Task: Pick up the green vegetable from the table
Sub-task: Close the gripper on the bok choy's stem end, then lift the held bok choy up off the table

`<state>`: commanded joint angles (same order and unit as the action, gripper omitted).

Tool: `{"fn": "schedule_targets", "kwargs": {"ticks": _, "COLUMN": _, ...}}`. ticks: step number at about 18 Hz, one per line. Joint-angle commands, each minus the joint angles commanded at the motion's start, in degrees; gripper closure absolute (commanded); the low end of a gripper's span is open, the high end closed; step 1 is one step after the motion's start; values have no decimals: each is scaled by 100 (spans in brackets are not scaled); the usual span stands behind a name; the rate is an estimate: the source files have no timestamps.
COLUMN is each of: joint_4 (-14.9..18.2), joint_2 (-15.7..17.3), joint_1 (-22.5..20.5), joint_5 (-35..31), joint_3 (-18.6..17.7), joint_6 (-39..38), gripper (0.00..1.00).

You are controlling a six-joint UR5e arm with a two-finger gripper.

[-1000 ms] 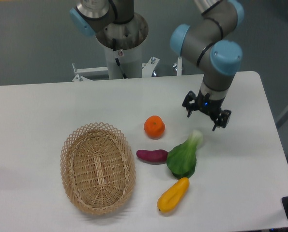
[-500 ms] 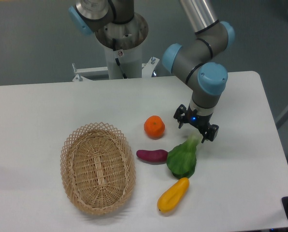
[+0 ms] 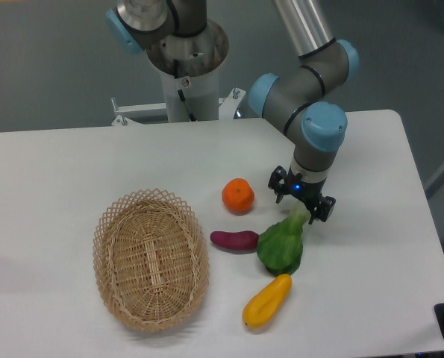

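The black two-finger hand [image 3: 301,203] hangs with its fingers spread apart, straddling the pale stem end of the leafy green toy vegetable [image 3: 281,245]; whether a fingertip touches the stem cannot be told. The vegetable lies on the white flat desk [image 3: 65,164], touching a small purple oblong vegetable [image 3: 235,239], with a yellow elongated vegetable [image 3: 266,300] just below. A round orange [image 3: 238,195] and an oval wicker basket [image 3: 151,259] sit to the left.

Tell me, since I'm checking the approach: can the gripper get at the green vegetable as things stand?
Probably yes. The gripper sits open right over the pale stem end of the green vegetable, with nothing between them. The purple vegetable and yellow vegetable crowd only its leafy end.
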<state>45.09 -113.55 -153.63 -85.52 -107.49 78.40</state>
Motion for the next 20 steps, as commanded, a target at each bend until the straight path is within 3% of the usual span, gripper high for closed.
{"fn": "schedule_targets", "kwargs": {"ticks": 2, "joint_4": 0, "joint_2": 9, "joint_1": 0, "joint_5": 0, "joint_3": 26, "joint_6": 9, "gripper": 62}}
{"fn": "schedule_targets", "kwargs": {"ticks": 5, "joint_4": 0, "joint_2": 26, "joint_1": 0, "joint_5": 9, "joint_3": 53, "joint_6": 9, "gripper": 70}}
{"fn": "schedule_targets", "kwargs": {"ticks": 11, "joint_4": 17, "joint_2": 123, "joint_1": -26, "joint_5": 26, "joint_3": 211, "joint_6": 26, "gripper": 72}}
{"fn": "schedule_targets", "kwargs": {"ticks": 17, "joint_4": 149, "joint_2": 500, "joint_1": -140, "joint_5": 123, "joint_3": 387, "joint_6": 342, "gripper": 73}}
{"fn": "schedule_targets", "kwargs": {"ticks": 20, "joint_4": 421, "joint_2": 746, "joint_1": -360, "joint_5": 333, "joint_3": 387, "joint_6": 605, "gripper": 74}}
